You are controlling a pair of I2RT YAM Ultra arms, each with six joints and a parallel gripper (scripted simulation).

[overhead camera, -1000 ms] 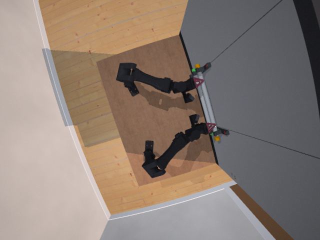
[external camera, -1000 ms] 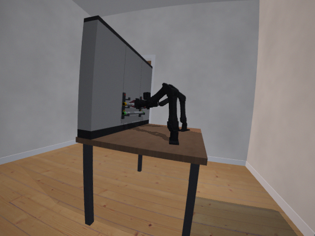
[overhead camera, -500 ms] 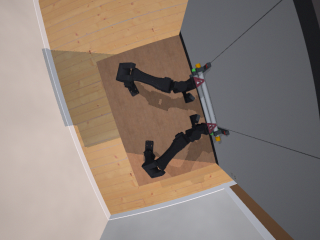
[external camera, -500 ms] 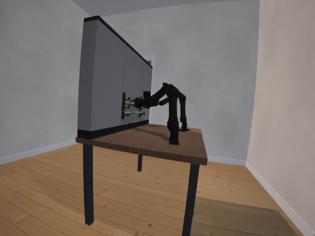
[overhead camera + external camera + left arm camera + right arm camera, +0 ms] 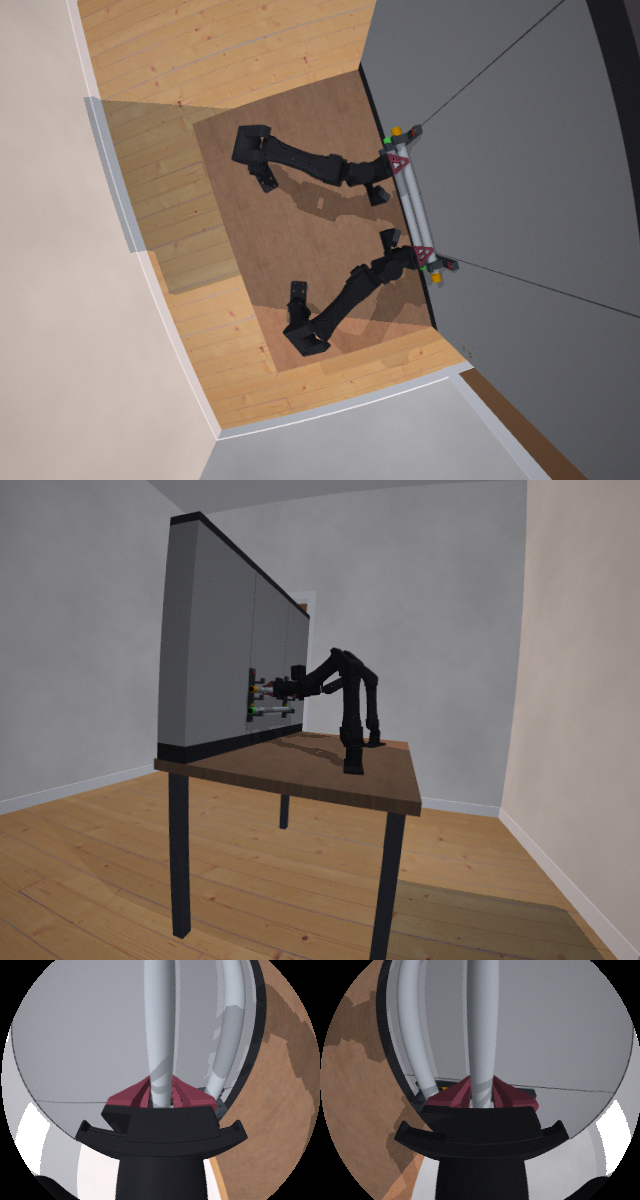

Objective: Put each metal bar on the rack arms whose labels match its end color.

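The orange-ended bar [image 5: 419,214] [image 5: 252,689] [image 5: 160,1010] [image 5: 483,1010] is level in both grippers, apparently slightly above the rack's middle arms. My left gripper [image 5: 398,163] [image 5: 161,1079] is shut on it near one end. My right gripper [image 5: 423,254] [image 5: 481,1079] is shut on it near the other end. The green-ended bar [image 5: 406,204] [image 5: 271,709] [image 5: 234,990] [image 5: 410,1010] lies on the lowest rack arms. In the exterior view, the top label [image 5: 253,672] is red and the lowest label [image 5: 251,705] is orange. The middle label is hidden.
The dark grey wall panel [image 5: 506,170] [image 5: 222,635] stands close behind the rack. The top rack arm [image 5: 260,680] sticks out above the held bar. Both robot arms reach over the brown table top [image 5: 310,118] [image 5: 305,779], elbows raised.
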